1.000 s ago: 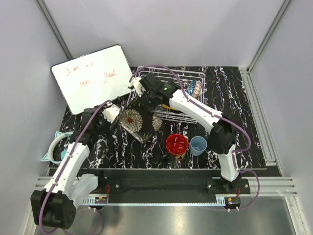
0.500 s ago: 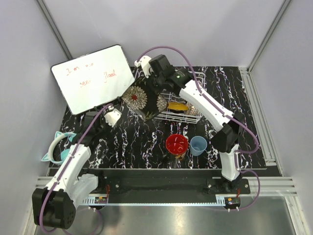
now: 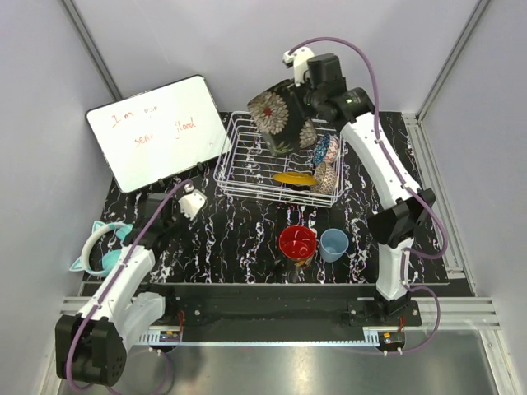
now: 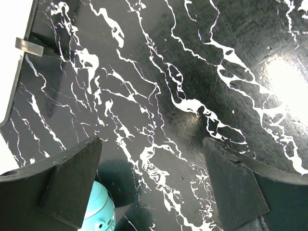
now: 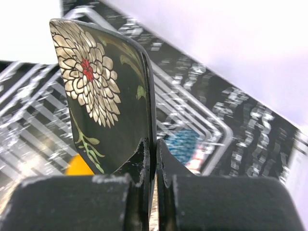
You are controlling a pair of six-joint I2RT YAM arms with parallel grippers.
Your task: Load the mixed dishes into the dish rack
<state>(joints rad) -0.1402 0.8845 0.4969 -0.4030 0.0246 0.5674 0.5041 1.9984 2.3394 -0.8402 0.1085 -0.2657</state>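
The right jaws pinch the floral dish [image 3: 276, 121] by its thin rim. They hold it up on edge in the air, by the 12 o'clock side of the dish rack [image 3: 235, 177]. The left jaws are spread wide over the counter [image 4: 192, 72], holding nothing. The dish looks hard, smooth and easy to break. It may slip or swing, so gripping deeper on the rim seems safer.
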